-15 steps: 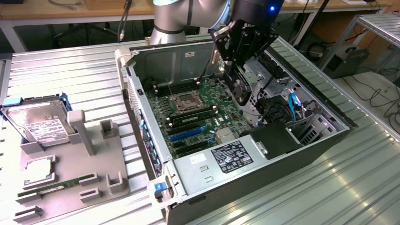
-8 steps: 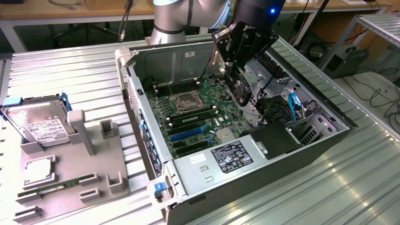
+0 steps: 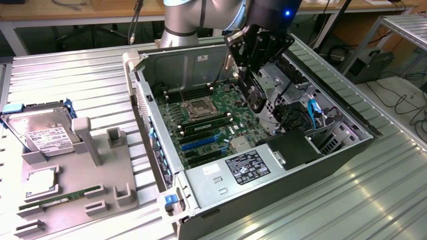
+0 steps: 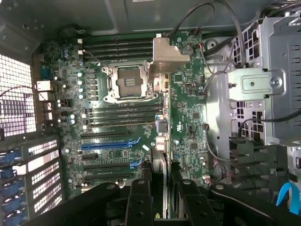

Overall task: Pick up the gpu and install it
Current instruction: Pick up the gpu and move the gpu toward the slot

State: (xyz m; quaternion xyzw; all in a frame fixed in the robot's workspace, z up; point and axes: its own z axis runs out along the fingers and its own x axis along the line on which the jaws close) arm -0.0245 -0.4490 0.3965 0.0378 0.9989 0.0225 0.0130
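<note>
While I am hanging over the open computer case [image 3: 137, 80] in the upper middle of the exterior view, my end effector [image 3: 258, 100] is reaching down inside it and pinching the gpu [image 4: 160, 141] between its fingers [image 4: 139, 197]. In the wrist view the card is showing edge-on, a thin strip running away from the end effector [image 4: 160, 178] to its silver bracket [image 4: 167, 54]. From that camera the bracket is lining up with the memory slots next to the CPU socket [image 4: 127, 82]. As far as I can tell, I am holding the card clear of the motherboard [image 3: 207, 122] and not in any slot. The blue slot [image 3: 200, 143] is lying lower in the exterior view.

On the exterior view's right, the metal drive cage [image 3: 283, 82] and a blue cable [image 3: 312, 112] are crowding just beside my fingers. On the exterior view's left, the case's raised wall is standing well apart from me, leaving the board open between. The power supply [image 3: 247, 165] is closing off the case's lower end.

Outside the case, at the exterior view's left, the bench [image 3: 80, 75] is carrying a grey holder [image 3: 73, 170] with a hard drive [image 3: 43, 132] and a RAM stick [image 3: 63, 196], all well apart from me.
</note>
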